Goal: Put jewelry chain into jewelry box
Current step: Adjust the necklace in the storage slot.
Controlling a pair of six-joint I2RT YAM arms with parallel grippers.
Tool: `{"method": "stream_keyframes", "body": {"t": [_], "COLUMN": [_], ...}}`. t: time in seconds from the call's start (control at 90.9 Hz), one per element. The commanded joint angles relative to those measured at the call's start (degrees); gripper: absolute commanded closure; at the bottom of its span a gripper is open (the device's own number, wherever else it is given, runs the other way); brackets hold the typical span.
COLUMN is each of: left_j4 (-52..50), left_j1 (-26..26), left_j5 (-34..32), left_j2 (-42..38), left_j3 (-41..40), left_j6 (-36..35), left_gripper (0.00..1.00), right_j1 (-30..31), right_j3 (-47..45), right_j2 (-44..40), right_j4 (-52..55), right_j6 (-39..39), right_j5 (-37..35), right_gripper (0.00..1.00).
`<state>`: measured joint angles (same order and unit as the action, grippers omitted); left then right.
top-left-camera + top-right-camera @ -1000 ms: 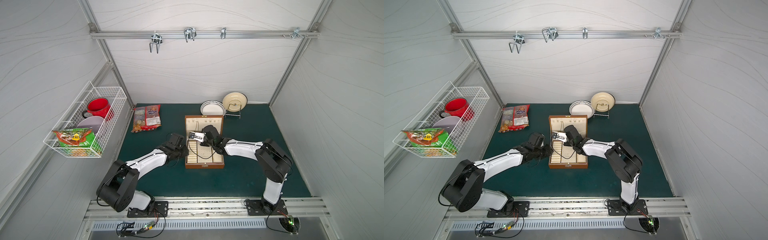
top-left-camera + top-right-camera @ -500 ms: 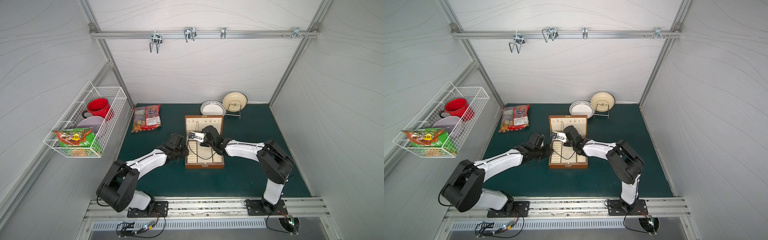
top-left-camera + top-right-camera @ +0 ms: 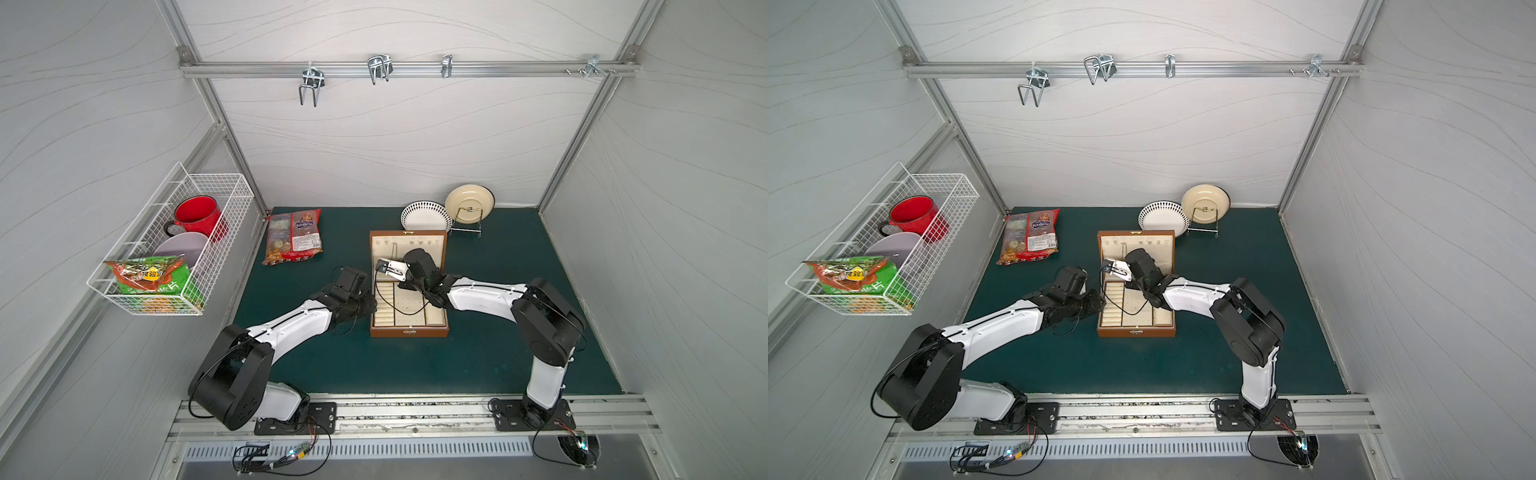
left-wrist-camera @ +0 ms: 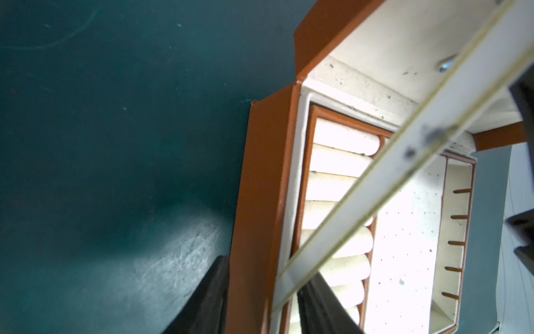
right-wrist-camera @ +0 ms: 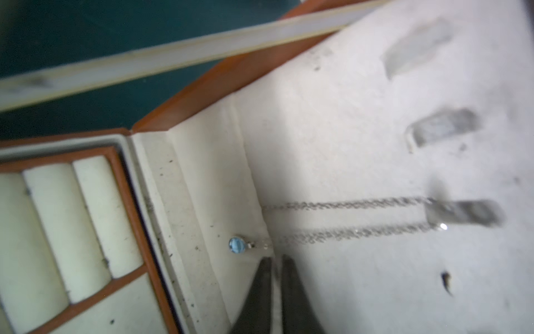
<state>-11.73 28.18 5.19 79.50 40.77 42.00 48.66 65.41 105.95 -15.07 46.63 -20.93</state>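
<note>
1. Snagging is the likely failure: the right gripper point(image 5: 276, 258) has its tips just beside the pendant point(image 5: 237, 244); a withdrawal that brushes a strand could drag the loop off its hook point(image 5: 462, 215).
2. Right gripper: jaws parted by a narrow slit only; pale lining shows through the gap; nothing lies between the fingers, so the claw is released and holds nothing; whether a tip touches the lining cannot be told.
3. Jewelry chain point(image 5: 346, 204): inside the box; looped over one lid hook, two strands lying along the cream lid lining; the blue pendant rests in the padded fold at the lid's foot, beside the tray.
4. Jewelry box point(image 3: 409, 331): open on the green mat point(image 3: 498, 353); lid raised; a cream ribbon stay point(image 4: 375, 185) runs between lid and base.
5. Left gripper point(image 4: 267, 269): jaws straddle the box's side wall, one finger outside, one over the ring rolls point(image 4: 341, 162), apparently clamped on it; a slip there could shift the box and shake the chain loose.
6. Snack packet point(image 3: 293, 237): well apart; no part in this step.
</note>
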Motion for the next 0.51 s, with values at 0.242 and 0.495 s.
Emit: {"method": "stream_keyframes", "body": {"t": [0.242, 0.495], "left_j4": [-7.62, -16.04], "left_j1": [-0.06, -0.1], "left_j5": [-1.54, -4.27], "left_j2": [-6.33, -12.88], "left_j3": [5.31, 11.47], "left_j6": [-2.63, -4.85], "left_gripper": [0.56, 0.53], "right_j1": [-0.51, 0.55], "right_j3": [-2.03, -9.06], "right_j2": [-9.7, -26.84], "right_j4": [0.89, 7.23], "right_j6": [-8.3, -18.47], "right_j5": [-3.65, -5.54], "right_gripper": [0.51, 0.26]}}
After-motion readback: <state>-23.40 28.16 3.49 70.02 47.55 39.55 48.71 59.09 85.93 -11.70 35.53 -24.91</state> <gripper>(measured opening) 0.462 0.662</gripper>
